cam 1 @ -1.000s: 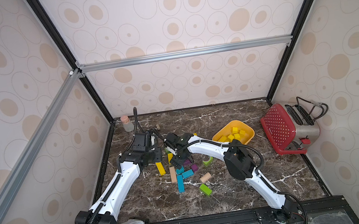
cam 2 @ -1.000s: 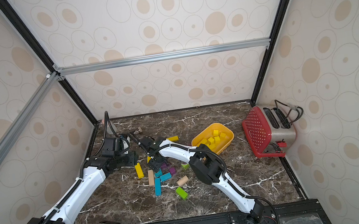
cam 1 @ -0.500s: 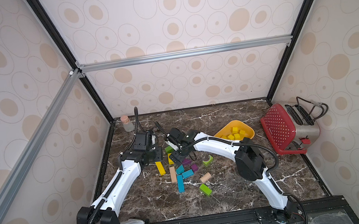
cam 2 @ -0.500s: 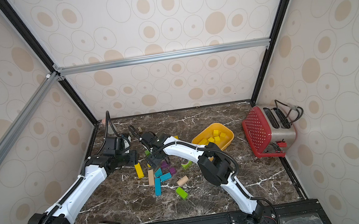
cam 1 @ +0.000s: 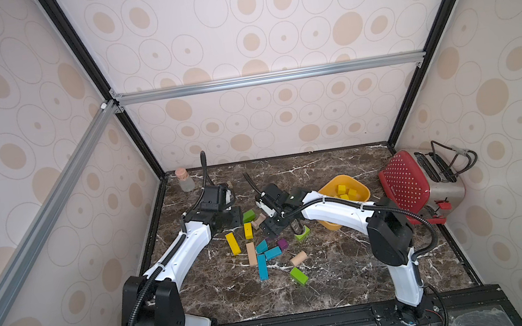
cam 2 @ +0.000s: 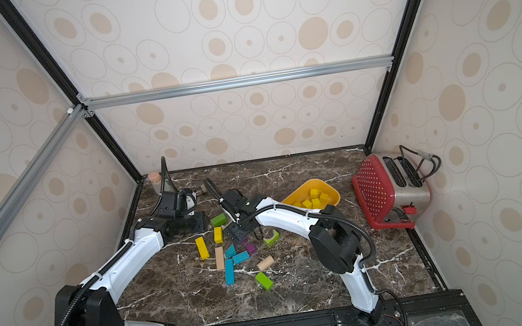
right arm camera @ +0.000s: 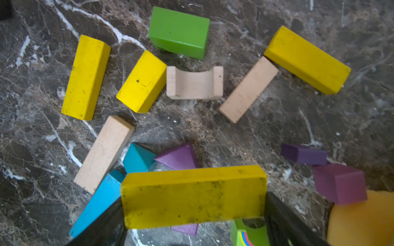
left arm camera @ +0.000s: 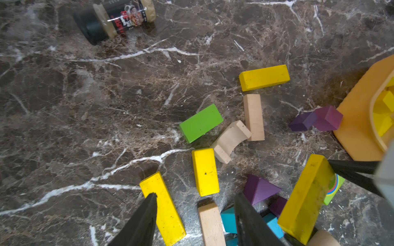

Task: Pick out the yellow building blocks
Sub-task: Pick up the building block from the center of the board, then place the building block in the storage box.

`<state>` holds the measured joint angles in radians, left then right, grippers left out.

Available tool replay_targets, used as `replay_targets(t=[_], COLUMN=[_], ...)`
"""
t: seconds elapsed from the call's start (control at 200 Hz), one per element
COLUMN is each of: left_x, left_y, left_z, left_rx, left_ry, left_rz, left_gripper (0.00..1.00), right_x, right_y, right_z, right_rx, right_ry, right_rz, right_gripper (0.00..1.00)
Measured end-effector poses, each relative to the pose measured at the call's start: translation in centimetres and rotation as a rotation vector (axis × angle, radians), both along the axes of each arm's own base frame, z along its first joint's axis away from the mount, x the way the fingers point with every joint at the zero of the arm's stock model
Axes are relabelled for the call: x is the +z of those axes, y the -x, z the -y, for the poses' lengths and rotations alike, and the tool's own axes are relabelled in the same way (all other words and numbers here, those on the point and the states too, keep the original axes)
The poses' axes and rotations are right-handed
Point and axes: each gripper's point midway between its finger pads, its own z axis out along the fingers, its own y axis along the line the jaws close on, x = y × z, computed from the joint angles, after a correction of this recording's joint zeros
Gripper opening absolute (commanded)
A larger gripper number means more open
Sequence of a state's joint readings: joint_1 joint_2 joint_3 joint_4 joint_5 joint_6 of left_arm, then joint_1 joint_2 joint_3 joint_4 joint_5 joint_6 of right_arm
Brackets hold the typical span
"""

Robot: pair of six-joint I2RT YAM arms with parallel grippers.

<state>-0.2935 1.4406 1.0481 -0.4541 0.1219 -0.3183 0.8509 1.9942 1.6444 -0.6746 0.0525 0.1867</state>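
Right jaws grasp a yellow bar [right arm camera: 193, 194] lengthwise, above the pile [cam 1: 270, 251]. Left jaws released, empty. Two loose bars [cam 1: 232, 243] on the counter [cam 1: 337, 274], pile's 10 o'clock. Cubes [cam 1: 342, 189] in the bowl [cam 1: 363, 197], 2 o'clock.

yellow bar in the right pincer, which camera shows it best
The right wrist view: the yellow bar fills the foreground, clamped end to end in the right pincer. The left wrist view shows it tilted. In both top views the arm hides it.

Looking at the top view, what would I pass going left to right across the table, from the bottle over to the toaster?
corked bottle → long yellow block → blue bar → wooden cylinder → orange-yellow bowl → red toaster
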Motion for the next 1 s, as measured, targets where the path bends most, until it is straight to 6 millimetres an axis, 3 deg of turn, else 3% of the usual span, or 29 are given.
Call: replay_targets(t=[0.23,0.511,0.801,0.997], left_x=[0.2,0.6,1.2,1.6], left_y=[-0.6,-1.6,-2.0,-2.4], left_z=[3.5,6.3,11.9,14.9], left_rx=[-0.062,-0.087,-0.192,-0.249], left_ry=[0.029,0.081,0.128,0.161], left_rz=[0.000,0.004,0.005,0.007], left_gripper=[0.57,0.57,0.57,0.57], right_x=[0.6,0.8,1.9,1.3], right_y=[-0.2,-0.8,-1.6,-2.0], right_z=[3.0,7.6,14.1,18.2], right_rx=[-0.060,-0.146,-0.280,-0.370], right_ry=[-0.005,0.020,0.036,0.057], right_rz=[0.014,0.024,0.055,0.044], right_gripper=[0.64,0.64,0.65,0.65])
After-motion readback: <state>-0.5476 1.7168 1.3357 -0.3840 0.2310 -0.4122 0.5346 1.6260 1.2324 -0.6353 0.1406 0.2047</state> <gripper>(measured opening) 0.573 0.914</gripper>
